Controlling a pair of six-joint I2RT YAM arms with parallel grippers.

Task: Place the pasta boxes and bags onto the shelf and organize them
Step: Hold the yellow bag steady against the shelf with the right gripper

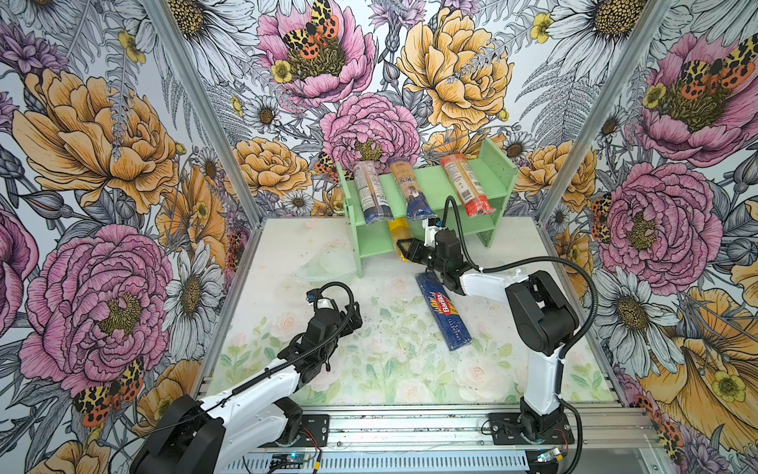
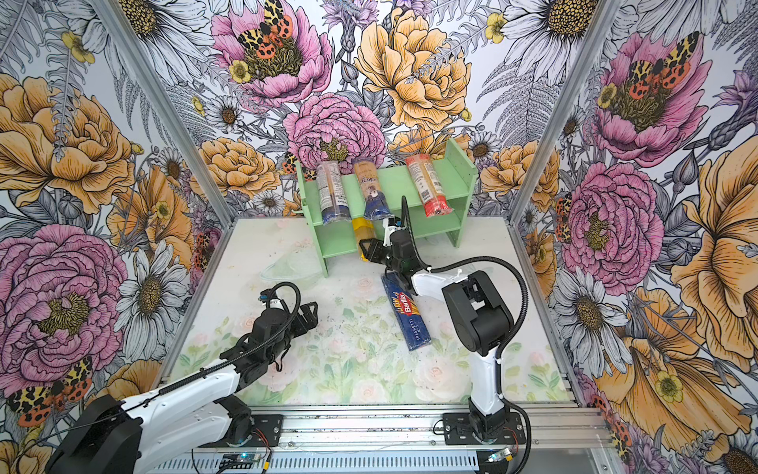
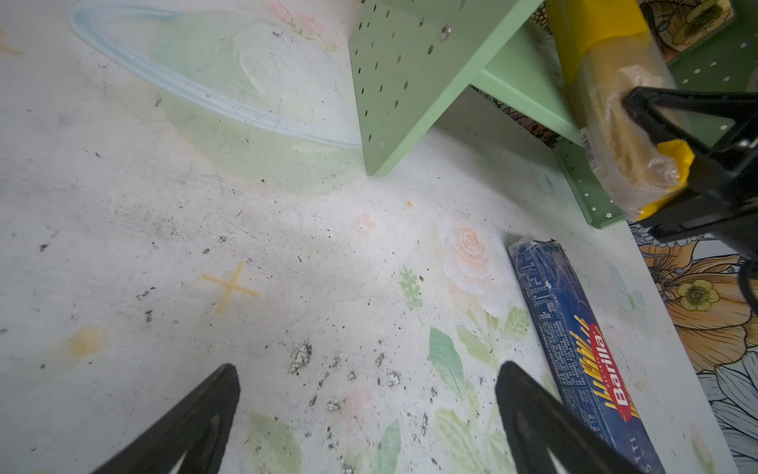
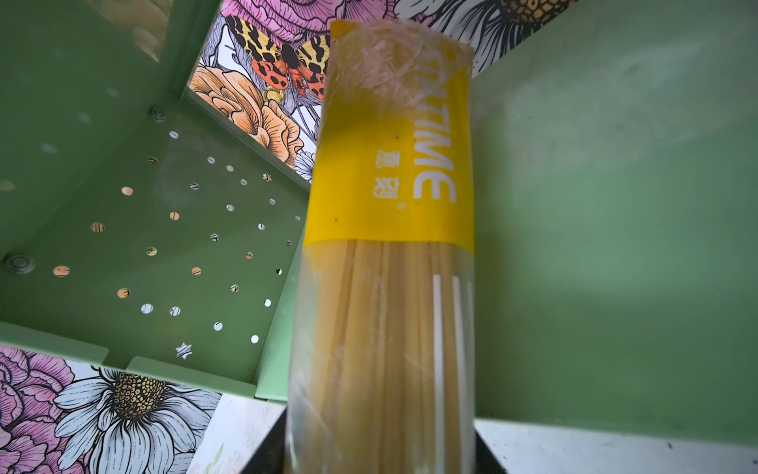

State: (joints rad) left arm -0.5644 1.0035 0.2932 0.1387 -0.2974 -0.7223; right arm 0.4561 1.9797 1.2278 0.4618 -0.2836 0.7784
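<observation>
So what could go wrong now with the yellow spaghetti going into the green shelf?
The yellow bag sits slanted, only partly inside the lower tier of the shelf; it might slide back out once the right end effector lets go. The middle blue-ended bag overhangs the top tier just above the end effector's cable, so lifting away could knock it down. The Barilla box lies under the right arm and could get nudged.

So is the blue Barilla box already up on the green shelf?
No, the Barilla box lies flat on the table, in front of the shelf.
</observation>
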